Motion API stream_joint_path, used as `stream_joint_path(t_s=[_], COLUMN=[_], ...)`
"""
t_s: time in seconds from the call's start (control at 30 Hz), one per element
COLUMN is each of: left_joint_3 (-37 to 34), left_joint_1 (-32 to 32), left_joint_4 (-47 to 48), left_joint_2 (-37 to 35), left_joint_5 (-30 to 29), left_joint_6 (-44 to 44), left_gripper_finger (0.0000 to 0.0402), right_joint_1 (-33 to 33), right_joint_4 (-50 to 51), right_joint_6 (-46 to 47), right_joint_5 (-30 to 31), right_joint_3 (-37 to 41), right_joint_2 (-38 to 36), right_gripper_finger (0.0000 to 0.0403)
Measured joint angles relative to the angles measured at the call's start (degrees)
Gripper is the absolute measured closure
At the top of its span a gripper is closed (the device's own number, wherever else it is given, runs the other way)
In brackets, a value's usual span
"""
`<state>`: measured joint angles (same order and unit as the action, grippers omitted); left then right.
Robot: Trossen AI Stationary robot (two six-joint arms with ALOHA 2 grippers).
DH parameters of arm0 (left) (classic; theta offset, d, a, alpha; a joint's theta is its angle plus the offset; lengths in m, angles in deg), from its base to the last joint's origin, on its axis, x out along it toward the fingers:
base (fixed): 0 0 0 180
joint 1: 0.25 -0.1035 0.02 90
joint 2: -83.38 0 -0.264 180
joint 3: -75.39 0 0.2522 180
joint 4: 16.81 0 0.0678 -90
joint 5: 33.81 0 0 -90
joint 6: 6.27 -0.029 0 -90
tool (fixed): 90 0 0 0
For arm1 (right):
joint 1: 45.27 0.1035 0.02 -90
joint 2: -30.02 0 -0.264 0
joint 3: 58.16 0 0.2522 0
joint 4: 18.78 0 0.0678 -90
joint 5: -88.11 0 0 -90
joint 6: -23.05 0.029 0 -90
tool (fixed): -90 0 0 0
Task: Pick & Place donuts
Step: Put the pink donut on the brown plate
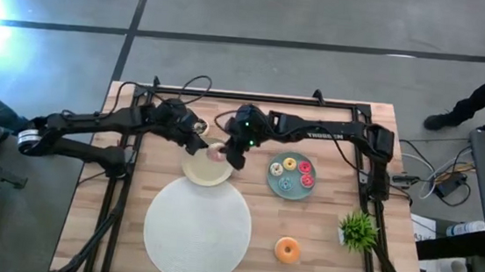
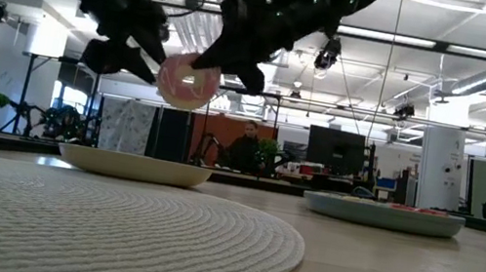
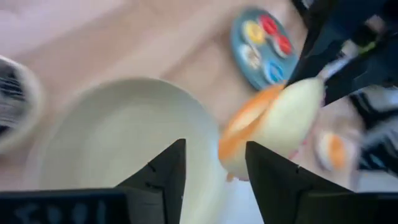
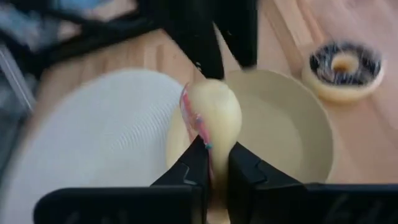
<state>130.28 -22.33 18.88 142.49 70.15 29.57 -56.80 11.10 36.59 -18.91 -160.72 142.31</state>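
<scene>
A pink-iced donut (image 2: 188,82) with a cream underside hangs in the air above the beige plate (image 1: 207,173). My right gripper (image 4: 214,163) is shut on it, reaching in from the table's right. My left gripper (image 3: 214,168) stands open close beside the donut (image 3: 273,118), over the plate's far left rim. A dark brown donut (image 4: 342,65) lies flat on the wood next to the beige plate. The teal plate (image 1: 291,190) holds several small donuts. An orange donut (image 1: 287,250) lies on the table near the front. My right gripper pinches the donut's ring (image 4: 210,142) between its two fingers, one on the pink iced face and one on the cream underside. The fingers slant down from the table's right side. The donut stands on edge, lifted clear above the beige plate.
A large white round mat (image 1: 198,225) lies in front of the beige plate. A small green plant (image 1: 358,227) stands at the right front. The black frame rails (image 1: 369,200) run along the table's sides. A person's legs show beyond the table's far right corner.
</scene>
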Motion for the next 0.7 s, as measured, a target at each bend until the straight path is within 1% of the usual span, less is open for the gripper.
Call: stream_joint_path(t_s=[0.07, 0.13, 0.17, 0.23, 0.3, 0.4, 0.5, 0.57, 0.63, 0.7], left_joint_3=[0.0, 0.5, 0.7, 1.1, 1.1, 0.9, 0.8, 0.8, 0.8, 0.7], left_joint_1=[0.9, 2.2, 2.9, 4.7, 6.4, 8.4, 9.4, 9.7, 9.8, 9.8], left_joint_4=[1.3, 3.0, 4.2, 5.2, 6.0, 6.5, 9.6, 12.0, 14.1, 15.7], left_joint_2=[-2.5, -5.9, -7.7, -11.0, -14.0, -17.7, -19.8, -20.6, -20.8, -20.7], left_joint_5=[-5.9, -13.1, -17.1, -23.5, -27.6, -29.5, -31.5, -32.7, -34.1, -34.9], left_joint_6=[0.0, 0.0, 0.1, 0.4, 0.6, 2.0, 3.9, 4.6, 4.8, 4.7], left_gripper_finger=[0.0260, 0.0260, 0.0260, 0.0260, 0.0260, 0.0260, 0.0260, 0.0260, 0.0260, 0.0260], right_joint_1=[-1.8, -3.1, -3.3, -3.3, -3.0, -2.8, -2.6, -2.5, -2.4, -2.4], right_joint_4=[-0.1, -1.8, -2.1, -3.0, -3.0, -2.9, -2.8, -3.3, -2.7, -2.3], right_joint_6=[7.1, 13.7, 16.0, 18.9, 20.1, 21.0, 20.8, 19.9, 19.1, 17.3], right_joint_5=[-5.5, -11.1, -12.6, -13.1, -14.2, -16.5, -15.9, -14.4, -12.3, -10.1], right_joint_3=[0.0, 0.0, 0.1, 0.0, -1.0, -2.3, -3.1, -3.6, -3.6, -3.6], right_joint_2=[1.8, 4.6, 6.2, 8.6, 10.8, 13.4, 14.5, 14.5, 13.9, 13.6], right_gripper_finger=[0.0380, 0.0379, 0.0379, 0.0379, 0.0379, 0.0378, 0.0378, 0.0375, 0.0361, 0.0336])
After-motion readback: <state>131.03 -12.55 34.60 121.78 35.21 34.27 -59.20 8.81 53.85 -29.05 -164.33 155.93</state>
